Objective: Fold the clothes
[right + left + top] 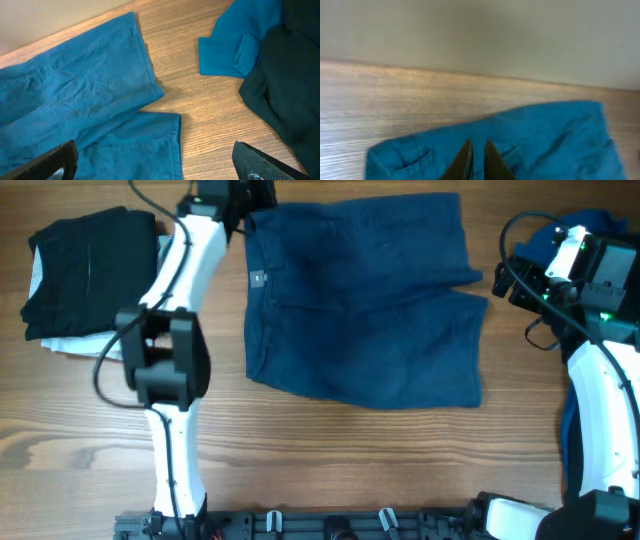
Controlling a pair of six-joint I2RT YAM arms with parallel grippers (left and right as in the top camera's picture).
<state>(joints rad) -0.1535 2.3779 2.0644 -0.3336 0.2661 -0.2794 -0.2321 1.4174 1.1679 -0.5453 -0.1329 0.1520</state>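
While its two fingers stand almost together, with only a thin slit between them, the left claw (476, 147) moves well above the far left corner of the dark blue shorts (365, 300), at the waistband end. Whether any cloth is pinched there cannot be told. The shorts lie spread flat on the worktop (350, 465), waistband to the left and both legs reaching right, the near leg a little apart from the far one.

The right claw (155, 150) gapes wide with nothing in it, hanging above the worktop just right of the leg hems. Just right of it, a brighter blue garment (230, 45) lies crumpled, touching a dark garment (285, 90).

At the far left, a folded black garment (90, 270) rests on a pale garment (75, 345).
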